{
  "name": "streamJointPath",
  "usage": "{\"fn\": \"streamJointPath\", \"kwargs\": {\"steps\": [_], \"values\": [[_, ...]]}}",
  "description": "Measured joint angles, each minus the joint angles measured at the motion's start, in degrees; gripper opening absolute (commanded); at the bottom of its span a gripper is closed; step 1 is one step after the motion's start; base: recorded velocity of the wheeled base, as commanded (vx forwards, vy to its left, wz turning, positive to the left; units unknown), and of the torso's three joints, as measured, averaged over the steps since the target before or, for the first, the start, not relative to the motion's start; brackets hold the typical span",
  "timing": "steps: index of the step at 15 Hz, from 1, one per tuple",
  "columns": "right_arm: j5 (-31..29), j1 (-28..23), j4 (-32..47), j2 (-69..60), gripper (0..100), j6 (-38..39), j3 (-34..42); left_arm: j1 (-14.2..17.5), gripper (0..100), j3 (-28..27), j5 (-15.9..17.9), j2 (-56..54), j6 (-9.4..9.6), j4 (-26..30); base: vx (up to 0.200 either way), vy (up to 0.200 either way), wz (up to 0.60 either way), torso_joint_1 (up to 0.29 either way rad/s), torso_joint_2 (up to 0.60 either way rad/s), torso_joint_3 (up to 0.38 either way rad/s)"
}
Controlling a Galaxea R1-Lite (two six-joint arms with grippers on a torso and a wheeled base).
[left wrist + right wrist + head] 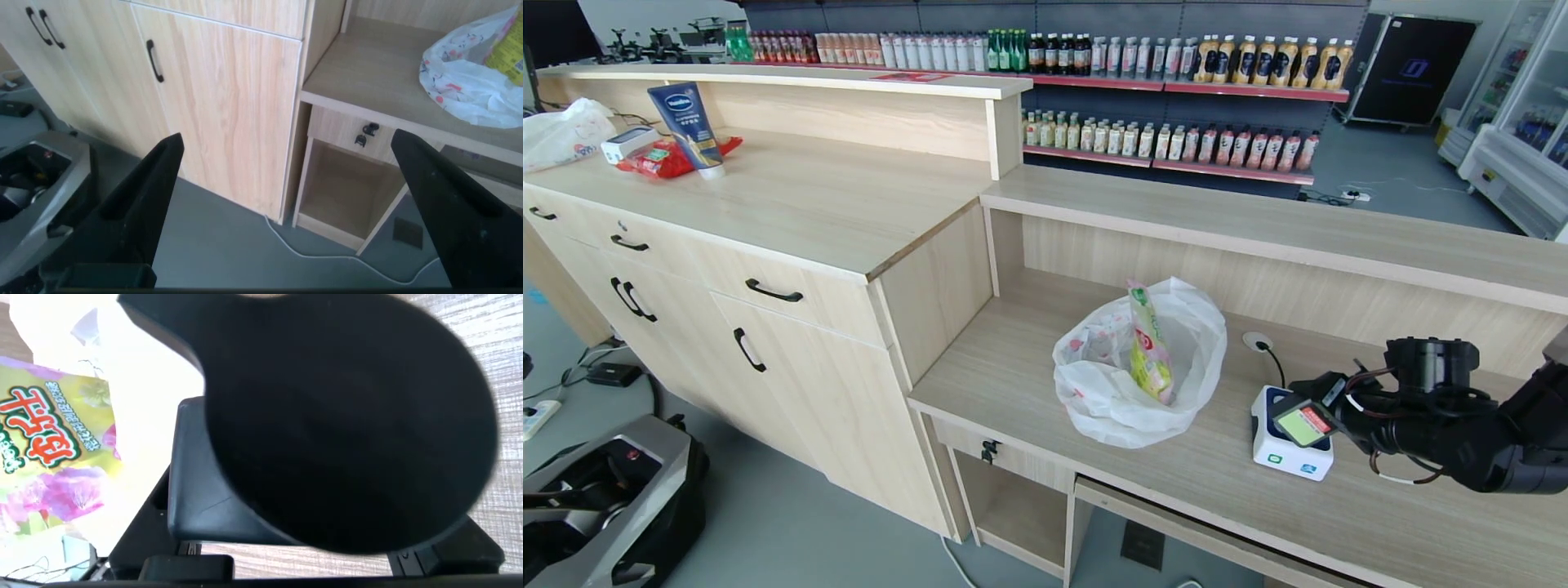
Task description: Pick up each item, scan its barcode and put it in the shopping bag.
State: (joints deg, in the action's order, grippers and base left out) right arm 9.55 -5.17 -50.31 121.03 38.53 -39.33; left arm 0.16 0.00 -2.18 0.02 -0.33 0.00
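Shopping bag, white, sits open on the lower counter, with a yellow-green packet standing in it. Upper counter, well apart: blue tube upright on its cap, red packet touching it. White scanner box near the bag, on its right. Right gripper is over the scanner, pinching a small flat item with a green-and-red face just above the scanner top. Left gripper is high, back from the cabinet doors, fingers spread wide.
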Motion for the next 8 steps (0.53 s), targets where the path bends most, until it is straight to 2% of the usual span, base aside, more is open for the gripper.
{"fn": "streamJointPath", "kwargs": {"steps": [8], "values": [[0.0,0.7,-1.3,0.3,0,0.0,-0.1,0.0,100,0.0,0.0,0.0,0.01,0.0,0.000,0.000,0.00,0.000,0.00,0.000]]}}
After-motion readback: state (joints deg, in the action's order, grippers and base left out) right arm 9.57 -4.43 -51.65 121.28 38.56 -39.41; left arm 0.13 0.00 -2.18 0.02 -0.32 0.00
